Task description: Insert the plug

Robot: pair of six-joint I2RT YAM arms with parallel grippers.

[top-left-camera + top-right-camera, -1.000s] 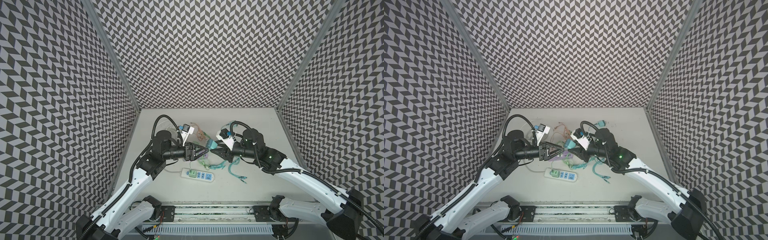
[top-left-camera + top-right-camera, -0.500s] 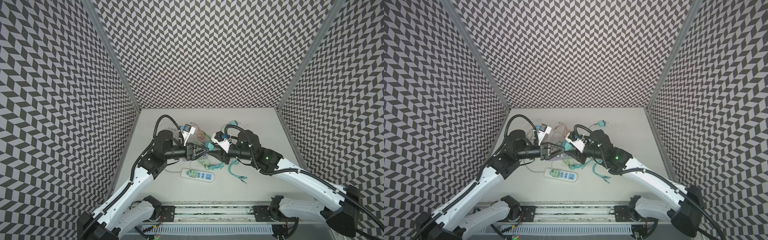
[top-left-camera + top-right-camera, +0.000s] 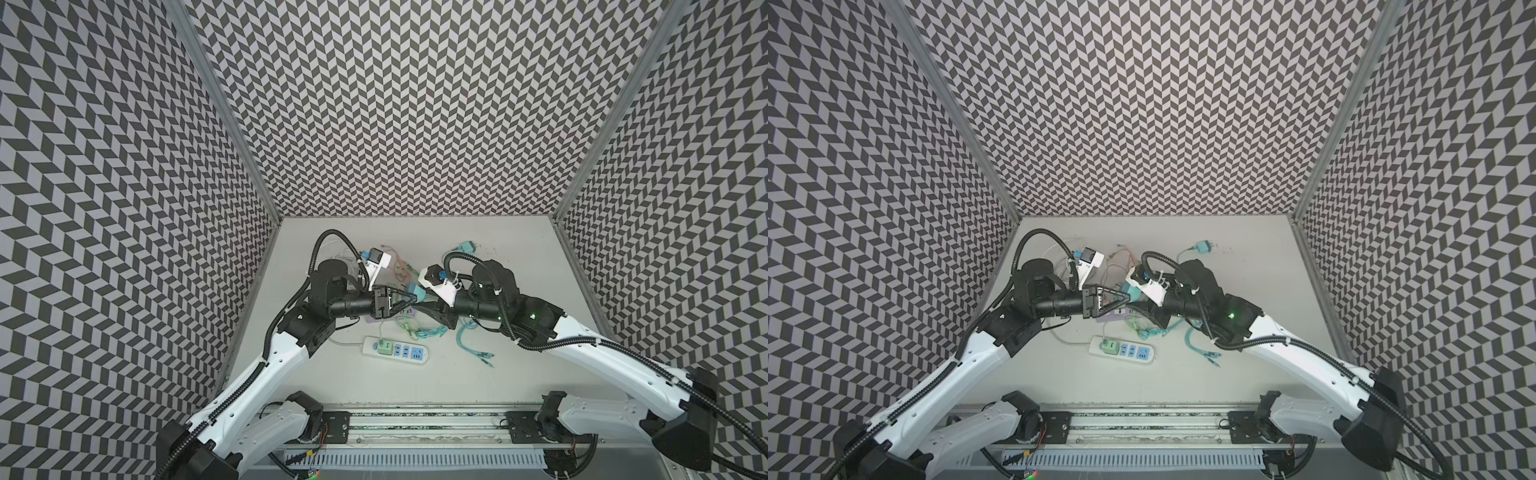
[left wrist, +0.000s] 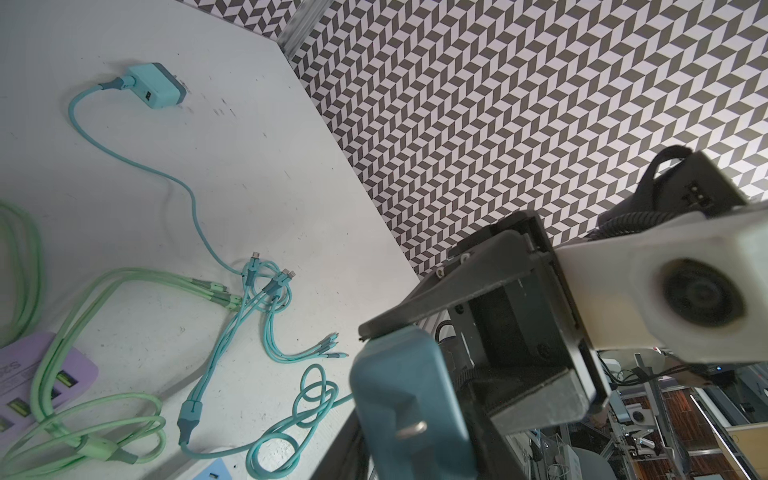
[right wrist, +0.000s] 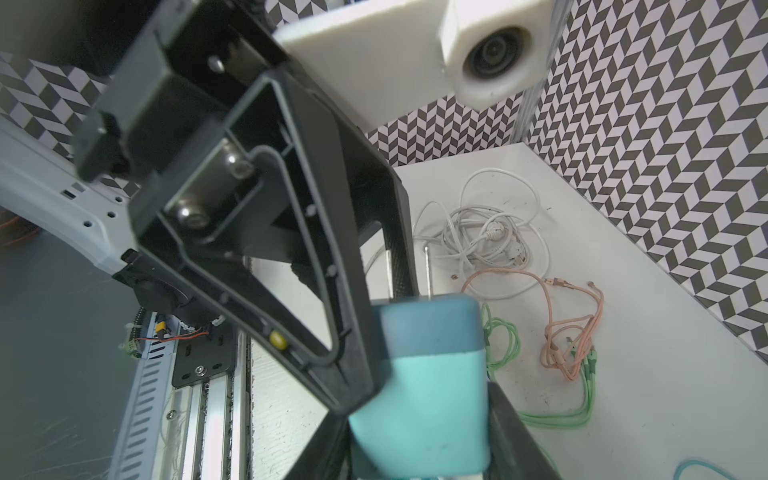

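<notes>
Grippers meet nose to nose above the middle of the table [image 3: 498,395], and between them we see the teal plug [image 3: 412,289], held clear of the surface over a tangle of cables. The right gripper [image 3: 424,300] is clamped on the plug's pale teal body. In the right wrist view its own fingers flank that body [image 5: 428,374] on both sides. The left gripper [image 3: 409,297] grips the darker, pronged end. In the same view we see one of the left fingers [image 5: 307,257] pressed against the plug's side, and the prongs [image 5: 427,270] point back toward the left gripper. In the left wrist view the plug [image 4: 405,399] faces the camera prongs first, with a right finger [image 4: 449,291] resting on its edge.

A white power strip [image 3: 395,351] lies flat on the table, nearer the base rail and well apart from both grippers. A green adapter [image 3: 384,347] already sits in the socket at its end. A second teal plug [image 3: 467,248] lies toward the back wall with its cable trailing. A purple strip [image 4: 37,386], green cables [image 4: 104,415], a white cable coil [image 5: 486,232] and a peach cable [image 5: 569,328] rest on the surface.
</notes>
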